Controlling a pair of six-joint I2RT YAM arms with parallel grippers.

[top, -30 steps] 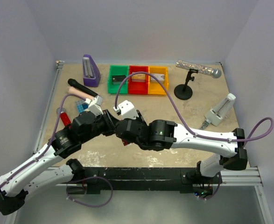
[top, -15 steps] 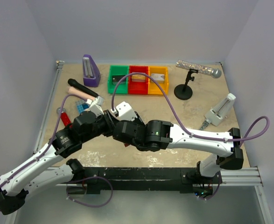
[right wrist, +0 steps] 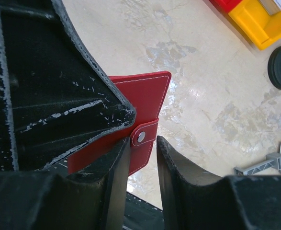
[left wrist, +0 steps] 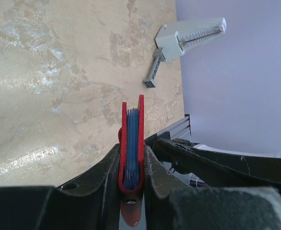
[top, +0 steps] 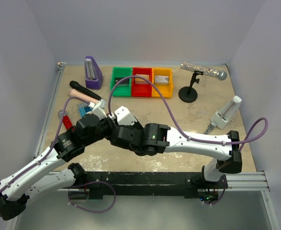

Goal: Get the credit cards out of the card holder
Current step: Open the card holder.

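Closest to you, both arms reach in over the near half of the table (top: 193,115) and their wrists meet left of centre. Your left gripper (left wrist: 131,153) is clamped on the card holder (left wrist: 140,124), which stands on edge between its fingers with the open side facing away from the wrist. Blue-grey layers (left wrist: 132,143) sit between the two red covers (lining or card edges, you cannot tell which).

Your right gripper (right wrist: 144,153) has come in from the other side. Its jaws stand narrow, with the holder's lower corner and the red tab (right wrist: 145,133) between them. The inner finger lies against the red cover. A sliver of table shows between the holder and the outer finger (right wrist: 178,177), so nothing is pinched there.

Further out, a pale grey metronome (top: 225,114) stands upright at the right. Along the back stand a purple metronome (top: 93,73), then the green tray (top: 121,82), red tray (top: 141,82) and yellow tray (top: 162,81) side by side, then a microphone (top: 203,71) on its stand.
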